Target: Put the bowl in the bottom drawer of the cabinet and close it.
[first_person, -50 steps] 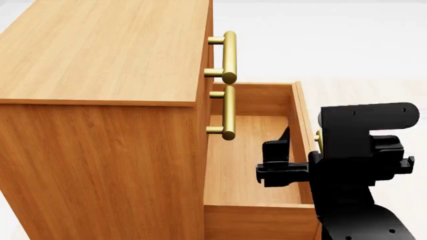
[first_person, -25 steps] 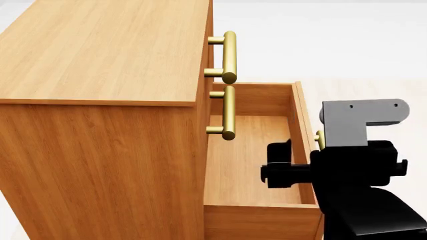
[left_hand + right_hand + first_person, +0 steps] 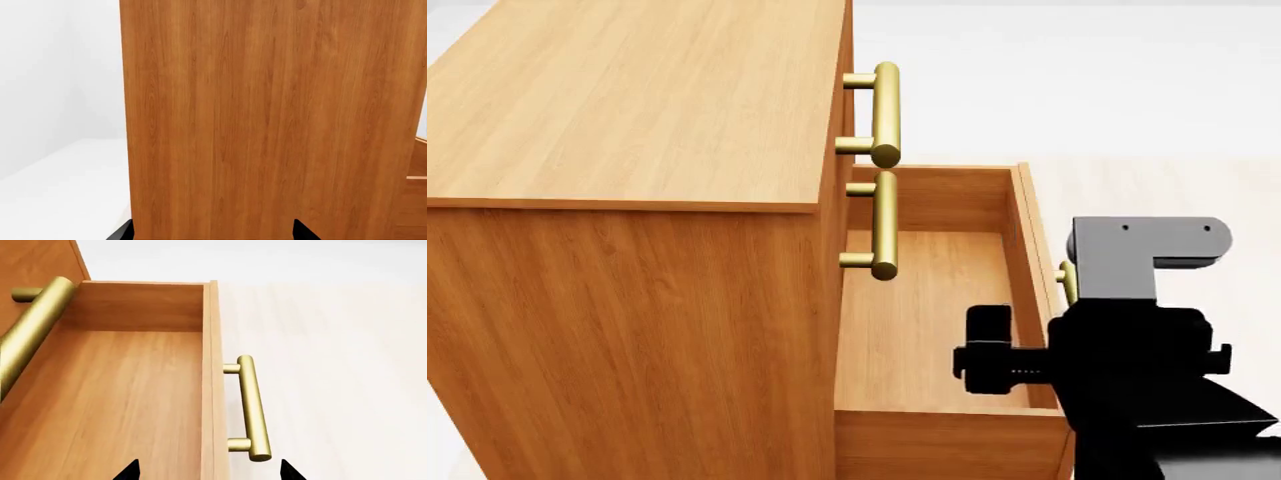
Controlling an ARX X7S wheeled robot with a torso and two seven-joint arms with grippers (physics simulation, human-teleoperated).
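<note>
The bottom drawer [image 3: 928, 320] of the cabinet [image 3: 627, 200] stands pulled out. The right gripper [image 3: 208, 471], fingers spread, hangs above the drawer's front panel and brass handle [image 3: 250, 407]. The left gripper [image 3: 213, 231], also spread, faces the cabinet's side.

1. The cabinet [image 3: 627, 200]: orange-brown wood grain, fills the head view's left half, two upper drawers shut.
2. The bottom drawer [image 3: 928, 320]: pulled open at lower centre, brass handle [image 3: 250, 407] on its front.

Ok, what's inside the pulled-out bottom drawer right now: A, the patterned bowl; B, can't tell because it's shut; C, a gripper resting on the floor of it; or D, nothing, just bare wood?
D: the bottom drawer stands open from the cabinet, and both the head and right wrist views show only bare wooden floor inside; no bowl appears in any view.
</note>
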